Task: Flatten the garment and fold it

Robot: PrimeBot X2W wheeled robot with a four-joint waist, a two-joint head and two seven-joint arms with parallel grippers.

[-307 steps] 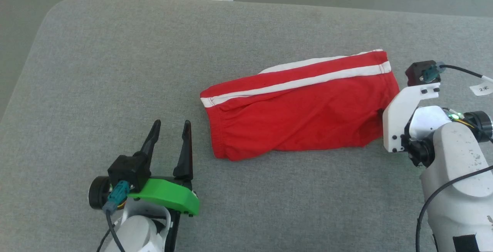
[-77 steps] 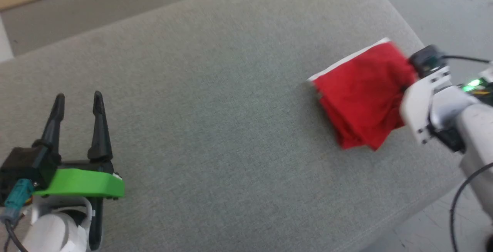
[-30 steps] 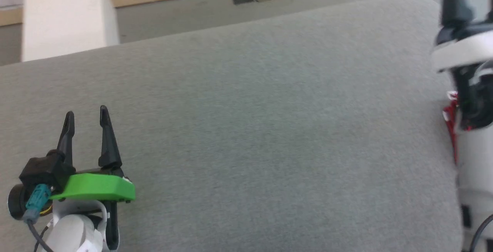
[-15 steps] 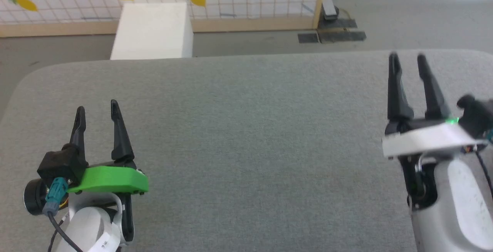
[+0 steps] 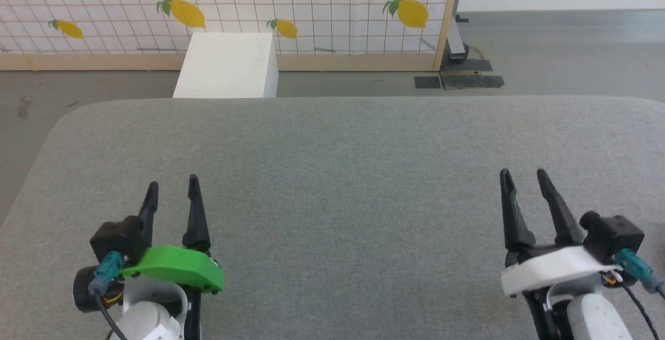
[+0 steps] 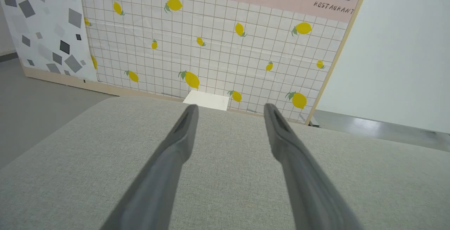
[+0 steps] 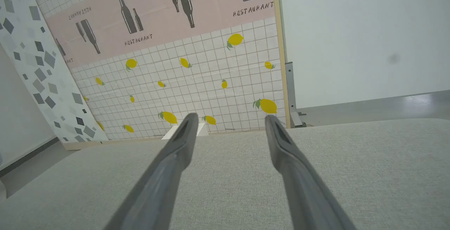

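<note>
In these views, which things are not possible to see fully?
- The white box: head view, lower part hidden behind the table's far edge.
- The cable of the right tool: head view, cut by the right edge.
- The arm behind the left tool: head view, cut by the bottom edge.

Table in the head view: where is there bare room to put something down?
The widest bare stretch of the table runs between the left hand and right hand, and on to the far edge near the white box. The near corners are crowded, by the hands.
</note>
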